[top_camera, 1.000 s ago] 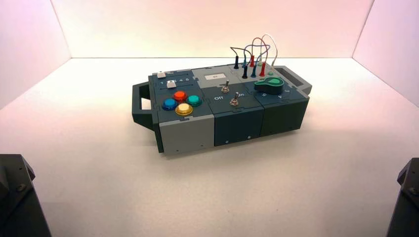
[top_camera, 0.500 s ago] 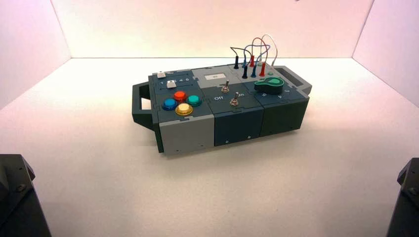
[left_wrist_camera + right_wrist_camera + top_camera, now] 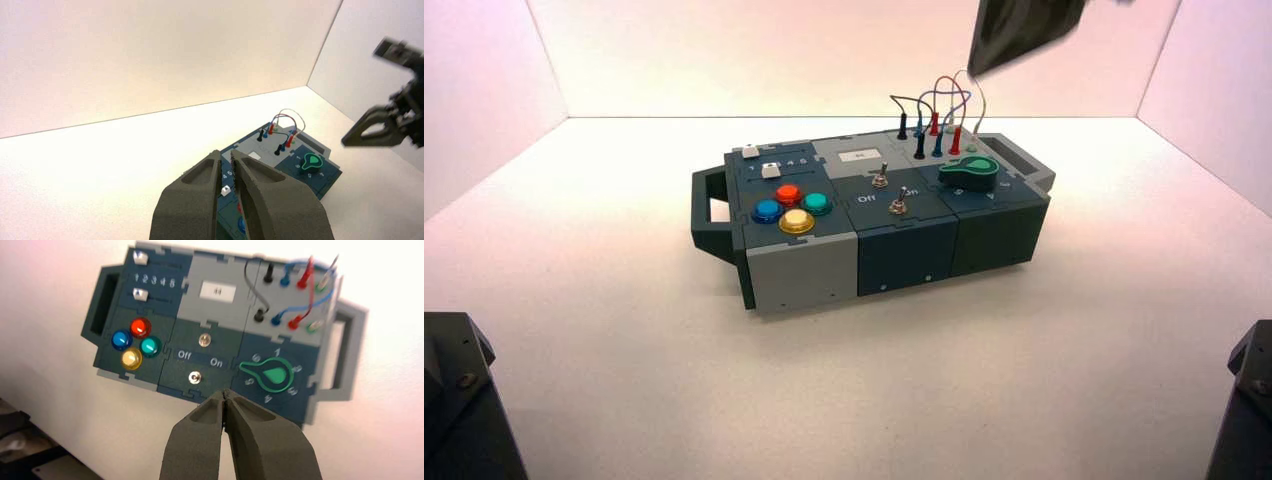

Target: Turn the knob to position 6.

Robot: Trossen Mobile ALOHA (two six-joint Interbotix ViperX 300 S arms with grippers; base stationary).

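The knob (image 3: 969, 168) is a dark green teardrop dial with a brighter green top, at the right end of the box (image 3: 804, 272). In the right wrist view the knob (image 3: 272, 375) has its tip between the printed 6 and 5. My right gripper (image 3: 226, 392) is shut and empty, high above the box's front edge. It shows as a dark blur at the top of the high view (image 3: 1022, 35) and at the right of the left wrist view (image 3: 347, 140). My left gripper (image 3: 225, 154) is held high, short of the box's left end, empty, its jaws a narrow gap apart. The knob also shows there (image 3: 312, 161).
The box carries coloured push buttons (image 3: 131, 342), two metal toggle switches (image 3: 195, 377) by "Off" and "On", two white sliders (image 3: 139, 293), plugged wires (image 3: 939, 105) behind the knob, and a handle (image 3: 709, 210) at each end. White walls enclose the table.
My right arm has come into the top of the high view above the wires, where nothing showed before. The box and the knob have not moved.
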